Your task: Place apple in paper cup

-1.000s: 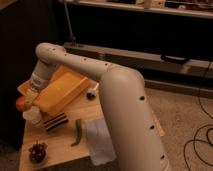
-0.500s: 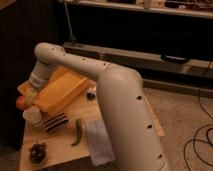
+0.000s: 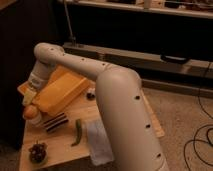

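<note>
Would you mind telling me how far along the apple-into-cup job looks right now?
Picked up, it seems: the small round orange-red apple sits off the table at the gripper, at the wooden table's left edge beside the yellow bin. In hand: releasing it into the short white paper cup directly below. Left: withdrawing.

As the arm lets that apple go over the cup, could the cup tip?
Possibly. The apple at the gripper looks nearly as wide as the paper cup, which seems light and stands near the table edge, so an off-centre drop might topple it.
</note>
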Robot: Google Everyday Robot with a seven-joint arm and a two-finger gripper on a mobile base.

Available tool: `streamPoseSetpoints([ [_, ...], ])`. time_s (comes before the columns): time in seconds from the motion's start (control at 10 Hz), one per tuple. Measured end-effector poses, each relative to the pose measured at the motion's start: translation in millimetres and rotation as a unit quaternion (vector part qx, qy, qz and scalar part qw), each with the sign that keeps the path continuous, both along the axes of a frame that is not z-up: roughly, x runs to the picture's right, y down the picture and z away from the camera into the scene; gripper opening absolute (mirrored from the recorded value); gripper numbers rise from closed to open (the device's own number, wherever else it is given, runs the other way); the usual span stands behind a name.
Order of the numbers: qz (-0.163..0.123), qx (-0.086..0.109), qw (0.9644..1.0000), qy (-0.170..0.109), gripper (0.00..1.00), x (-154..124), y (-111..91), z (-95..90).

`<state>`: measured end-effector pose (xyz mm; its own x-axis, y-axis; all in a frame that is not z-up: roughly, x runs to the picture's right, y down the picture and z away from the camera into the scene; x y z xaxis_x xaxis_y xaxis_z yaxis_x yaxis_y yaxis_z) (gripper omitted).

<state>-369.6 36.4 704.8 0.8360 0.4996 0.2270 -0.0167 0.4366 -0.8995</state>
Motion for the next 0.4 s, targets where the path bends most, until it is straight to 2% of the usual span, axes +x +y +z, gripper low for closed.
streamPoseSetpoints([
  [0.4,0.012,-0.019,0.9997,0.005,0.61,2.3,-0.8,2.8],
])
